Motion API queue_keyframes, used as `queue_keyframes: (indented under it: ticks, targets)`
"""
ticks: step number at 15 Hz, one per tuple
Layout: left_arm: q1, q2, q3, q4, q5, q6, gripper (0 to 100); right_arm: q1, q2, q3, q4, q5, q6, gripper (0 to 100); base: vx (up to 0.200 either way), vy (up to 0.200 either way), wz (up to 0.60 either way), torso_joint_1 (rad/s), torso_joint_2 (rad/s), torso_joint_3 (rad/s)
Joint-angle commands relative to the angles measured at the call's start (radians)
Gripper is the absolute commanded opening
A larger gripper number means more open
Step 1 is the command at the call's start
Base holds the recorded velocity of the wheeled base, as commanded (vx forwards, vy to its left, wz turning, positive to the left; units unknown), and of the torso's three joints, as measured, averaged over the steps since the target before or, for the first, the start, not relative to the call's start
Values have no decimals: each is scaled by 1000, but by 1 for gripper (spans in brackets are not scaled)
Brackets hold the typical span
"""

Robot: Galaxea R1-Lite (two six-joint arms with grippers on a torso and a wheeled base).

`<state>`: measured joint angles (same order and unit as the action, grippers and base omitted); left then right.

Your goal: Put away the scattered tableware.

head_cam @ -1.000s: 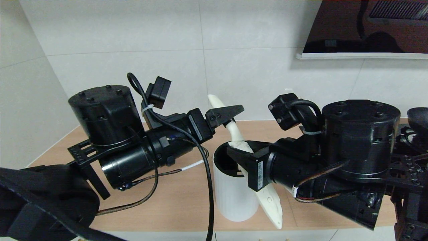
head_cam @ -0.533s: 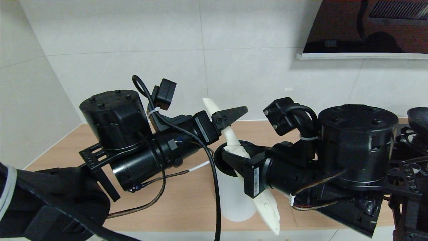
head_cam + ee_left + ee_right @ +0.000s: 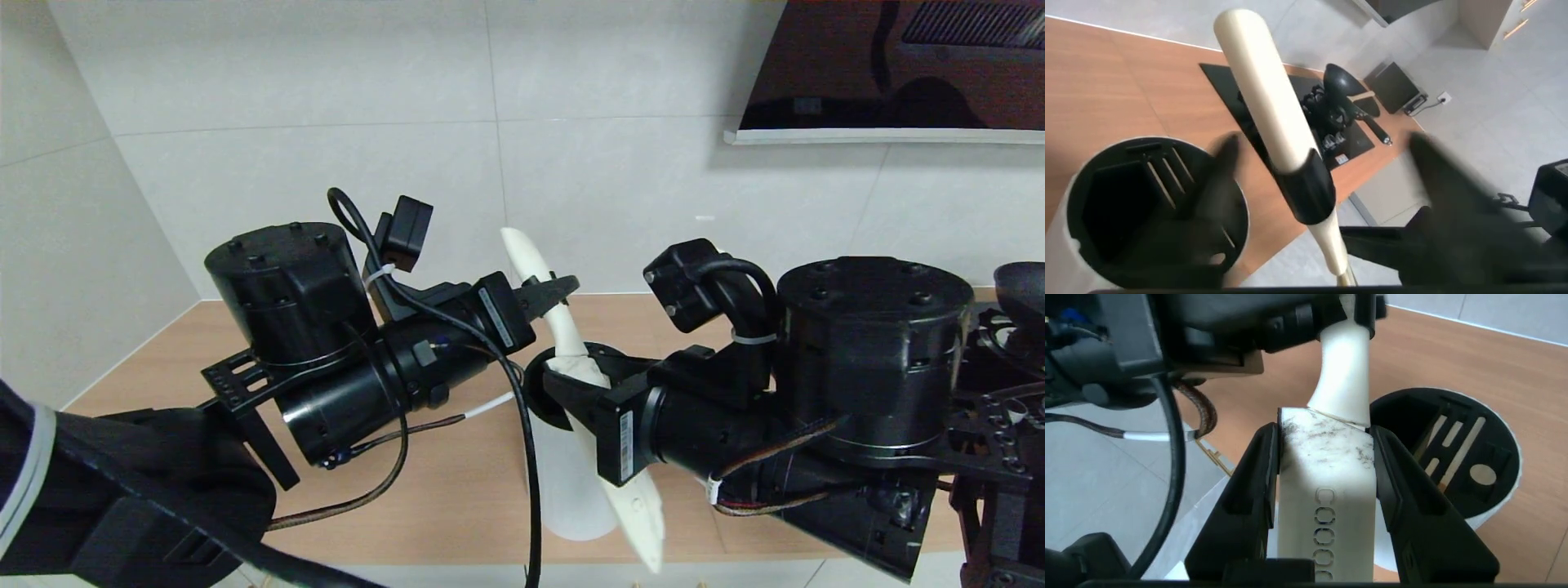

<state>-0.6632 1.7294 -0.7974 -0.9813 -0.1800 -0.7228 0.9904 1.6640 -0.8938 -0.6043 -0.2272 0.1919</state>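
Change: the left claw (image 3: pixel 563 287) has been narrowed around the spatula (image 3: pixel 531 261) handle, with gaps remaining.
Right claw (image 3: pixel 1327 482): clamped on the blade.
Meaning: a handover is judged underway near the utensil holder (image 3: pixel 571 498).

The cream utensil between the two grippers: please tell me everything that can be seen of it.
The cream utensil looks like plastic: a rounded handle and a flat blade with a row of round marks, smudged dark. It is tilted, handle up, in the air beside the white holder. The right gripper is shut on the blade; the left gripper is closing around the handle.
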Motion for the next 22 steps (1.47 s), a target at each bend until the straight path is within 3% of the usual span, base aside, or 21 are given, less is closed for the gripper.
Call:
queue_keyframes:
  ticks: [1, 12, 13, 16, 19, 20, 22]
  targets:
    - [4, 3, 0, 3, 2, 0, 0, 1, -3, 0, -3, 0, 0, 0, 0, 0, 0, 0, 0, 0]
    - [2, -14, -8, 9, -3, 0, 0, -4, -6, -4, -31, -30, 8, 0, 0, 0, 0, 0, 0, 0]
    - [2, -21, -8, 9, -3, 0, 0, -4, -6, -4, -31, -30, 8, 100, 0, 0, 0, 0, 0, 0]
    - [2, -33, -23, 27, -1, 0, 0, -4, -6, -4, -31, -29, 11, 100, 0, 0, 0, 0, 0, 0]
    - [8, -100, -69, 136, 25, 3, 0, -33, -40, 3, -31, -32, 12, 100, 0, 0, 0, 0, 0, 0]
    - [24, -126, -108, 196, 63, 11, 0, -70, -83, 13, -31, -29, 9, 100, 0, 0, 0, 0, 0, 0]
    - [28, -134, -250, 331, 208, 91, 0, -180, -162, 21, -15, -9, 8, 100, 0, 0, 0, 0, 0, 0]
